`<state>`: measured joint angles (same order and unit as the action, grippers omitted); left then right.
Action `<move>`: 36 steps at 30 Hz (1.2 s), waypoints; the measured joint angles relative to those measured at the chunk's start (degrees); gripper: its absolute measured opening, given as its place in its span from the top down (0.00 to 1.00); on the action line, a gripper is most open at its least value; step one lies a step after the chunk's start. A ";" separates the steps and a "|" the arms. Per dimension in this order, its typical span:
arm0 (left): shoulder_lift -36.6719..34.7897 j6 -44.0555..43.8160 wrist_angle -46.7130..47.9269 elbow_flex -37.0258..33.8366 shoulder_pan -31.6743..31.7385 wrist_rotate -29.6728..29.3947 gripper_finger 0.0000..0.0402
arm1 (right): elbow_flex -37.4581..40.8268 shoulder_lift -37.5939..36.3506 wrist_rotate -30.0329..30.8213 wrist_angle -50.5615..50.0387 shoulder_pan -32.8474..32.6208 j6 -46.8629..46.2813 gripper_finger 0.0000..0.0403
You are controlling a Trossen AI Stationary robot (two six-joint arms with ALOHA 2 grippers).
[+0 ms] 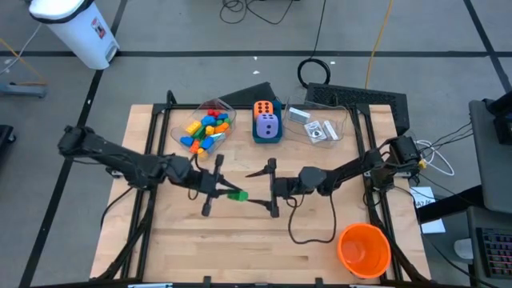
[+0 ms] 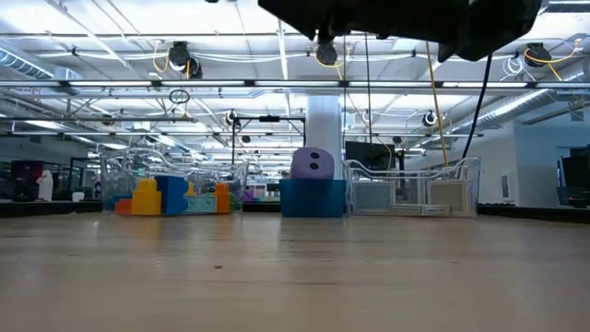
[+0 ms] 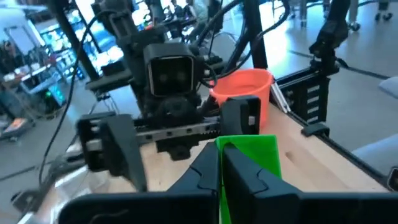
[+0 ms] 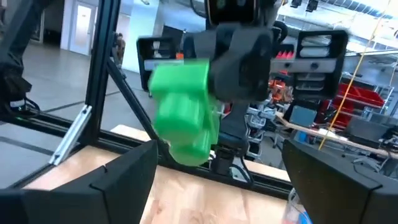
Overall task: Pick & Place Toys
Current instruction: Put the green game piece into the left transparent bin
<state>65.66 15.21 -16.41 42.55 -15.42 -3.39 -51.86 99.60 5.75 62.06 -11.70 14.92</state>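
Handover is set up: small green plastic brick [image 1: 236,195] is clamped by the left gripper [image 1: 218,185], facing the wide-open right gripper [image 1: 273,187] just beside it.

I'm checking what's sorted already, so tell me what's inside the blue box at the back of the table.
The blue box holds an orange die and a purple die, one behind the other. Anything under them is hidden.

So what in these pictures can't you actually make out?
- Picture cards, high view: too small to read.
- Both arms, low view: cut off by the top edge, so neither hand shows there.
- Green brick, left wrist view: partly hidden by the left gripper fingers shut on it.
- Orange cup, same view: partly behind the open right gripper.
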 joint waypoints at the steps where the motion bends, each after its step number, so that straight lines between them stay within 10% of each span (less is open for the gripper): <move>1: 0.61 0.46 -1.51 -0.02 0.53 1.16 0.99 | 0.00 -0.01 0.06 0.35 0.02 0.44 0.17; 23: 13.89 -3.55 -30.41 0.00 11.18 18.53 0.99 | 0.02 0.00 0.07 4.62 0.07 -0.29 0.19; 36: 13.89 -3.49 -30.15 0.00 11.24 18.55 0.99 | 0.02 -0.01 0.10 5.86 0.07 0.80 0.54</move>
<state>79.55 11.73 -46.56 42.54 -4.19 15.16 -51.83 99.59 5.85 67.92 -11.64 15.72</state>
